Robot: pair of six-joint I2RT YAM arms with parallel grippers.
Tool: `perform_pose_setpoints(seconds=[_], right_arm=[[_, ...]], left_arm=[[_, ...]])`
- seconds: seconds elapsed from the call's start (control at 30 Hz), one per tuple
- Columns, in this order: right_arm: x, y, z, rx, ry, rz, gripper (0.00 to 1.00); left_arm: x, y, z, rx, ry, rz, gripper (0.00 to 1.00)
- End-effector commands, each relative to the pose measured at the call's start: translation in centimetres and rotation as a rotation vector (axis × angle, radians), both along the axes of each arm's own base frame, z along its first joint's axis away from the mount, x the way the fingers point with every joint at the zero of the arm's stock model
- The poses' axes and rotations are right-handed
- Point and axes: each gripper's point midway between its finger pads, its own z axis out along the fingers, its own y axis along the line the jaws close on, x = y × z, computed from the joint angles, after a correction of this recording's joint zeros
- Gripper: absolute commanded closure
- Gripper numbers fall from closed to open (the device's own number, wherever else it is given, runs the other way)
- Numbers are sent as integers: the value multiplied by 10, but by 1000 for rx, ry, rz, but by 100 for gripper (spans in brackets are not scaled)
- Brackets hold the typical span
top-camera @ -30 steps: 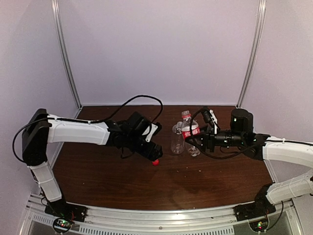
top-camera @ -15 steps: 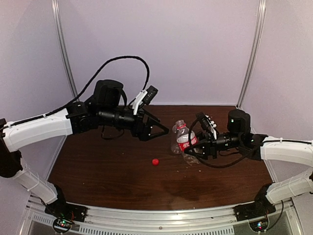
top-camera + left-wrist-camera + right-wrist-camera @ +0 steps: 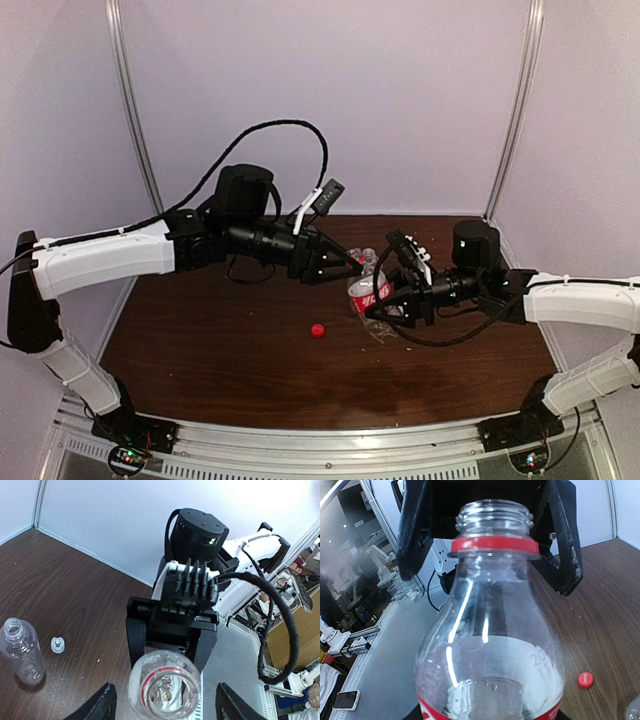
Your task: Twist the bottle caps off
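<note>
My right gripper [image 3: 388, 305] is shut on the body of the small red-label bottle [image 3: 374, 292] and holds it tilted toward the left arm. The bottle's mouth [image 3: 493, 515] is open, with bare threads above a red ring. My left gripper [image 3: 350, 268] is open, its fingers [image 3: 415, 535] on either side of the bottle's neck without touching it. The left wrist view looks down into the mouth [image 3: 164, 680]. The red cap [image 3: 317, 330] lies on the table and also shows in the right wrist view [image 3: 585, 679]. The unlabelled bottle [image 3: 21, 650] stands open, the white cap [image 3: 58, 644] beside it.
The dark wood table [image 3: 220, 350] is closed in by white walls with metal posts [image 3: 135, 120] at the back corners. A black cable [image 3: 250, 135] loops above the left arm. The right arm's wrist [image 3: 192, 555] faces the left wrist camera closely.
My left gripper left the red cap on the table, rose and swung right to the bottle's neck. My right gripper shifted the red-label bottle left and tilted it.
</note>
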Motion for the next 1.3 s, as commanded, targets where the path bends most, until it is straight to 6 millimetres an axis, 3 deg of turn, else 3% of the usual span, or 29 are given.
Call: perform_pose_setpoints(seconds=[0.0, 0.17, 0.37, 0.47, 0.53, 0.6, 0.67, 0.87, 0.97, 1.27], right_arm=[[-4, 7, 11, 22, -32, 39, 66], [-4, 10, 10, 18, -30, 42, 66], [1, 11, 8, 10, -28, 17, 65], [12, 11, 4, -18, -22, -50, 49], [21, 9, -2, -52, -20, -107, 25], [29, 5, -8, -91, -19, -168, 10], [36, 0, -12, -120, -24, -220, 1], [50, -19, -14, -157, -36, -374, 0], [56, -29, -12, -155, -34, -450, 0], [79, -59, 2, -159, -15, -684, 0]], left_arm=[[2, -8, 28, -96, -30, -29, 35], [2, -10, 25, -95, -26, -39, 51], [2, -11, 20, -86, -27, -46, 77], [4, -7, 18, -65, -50, -24, 86], [11, 0, 16, -36, -71, 19, 94], [22, 10, 13, -1, -91, 76, 100], [38, 24, 7, 47, -105, 156, 100], [98, 75, -29, 277, -198, 465, 100], [122, 88, -43, 363, -244, 561, 100], [160, 76, -65, 397, -301, 621, 100]])
